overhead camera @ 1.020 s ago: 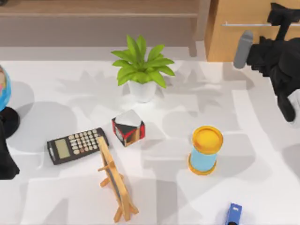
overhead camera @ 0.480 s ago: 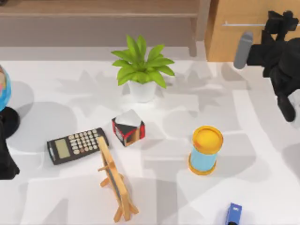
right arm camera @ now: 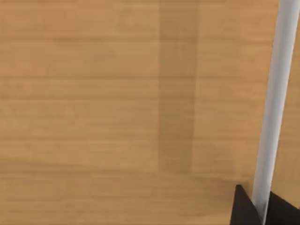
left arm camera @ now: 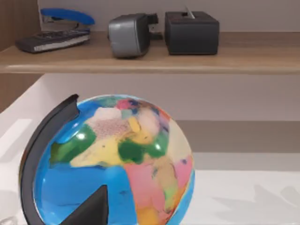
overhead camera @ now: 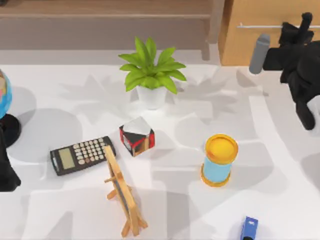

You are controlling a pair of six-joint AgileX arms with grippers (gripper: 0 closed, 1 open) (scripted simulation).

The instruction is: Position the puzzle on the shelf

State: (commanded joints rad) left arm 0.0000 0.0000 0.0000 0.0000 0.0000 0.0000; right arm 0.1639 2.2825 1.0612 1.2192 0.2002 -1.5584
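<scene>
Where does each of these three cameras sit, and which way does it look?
Top view: above the white table, looking down; left arm at left edge, right arm far right.
Left wrist view: faces the multicoloured globe and long wooden shelf.
Right wrist view: faces the tan cabinet; right gripper at its silver bar handle.
Shared: top view also shows globe and handle.

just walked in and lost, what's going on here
The right pincer is up at the silver bar handle of the tan drawer cabinet, at the table's back right. The left arm sits parked at the left edge by the globe. The shelf runs along the back.
</scene>
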